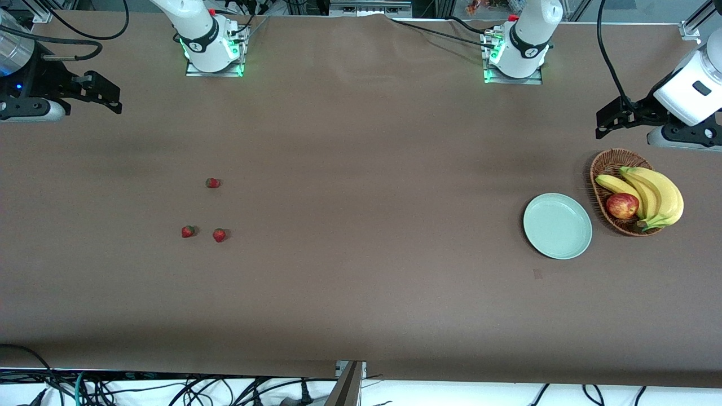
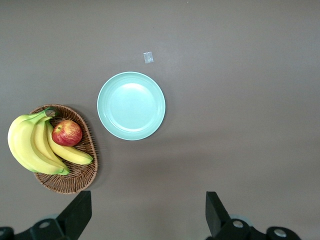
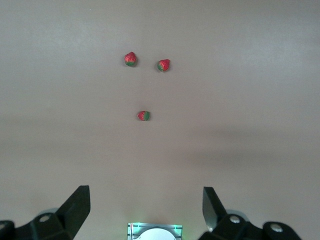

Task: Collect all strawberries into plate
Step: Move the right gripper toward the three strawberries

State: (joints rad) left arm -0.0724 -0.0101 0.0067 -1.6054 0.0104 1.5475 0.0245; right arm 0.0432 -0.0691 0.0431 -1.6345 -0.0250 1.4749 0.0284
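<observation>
Three strawberries lie on the brown table toward the right arm's end: one farther from the front camera, two side by side nearer to it. They also show in the right wrist view. The mint-green plate is empty, beside the basket toward the left arm's end. My right gripper is open and empty, high over the table's right-arm end. My left gripper is open and empty, high over the table by the basket.
A brown wicker basket holds bananas and a red-yellow apple. A small tape patch lies near the plate. The arm bases stand at the table's back edge.
</observation>
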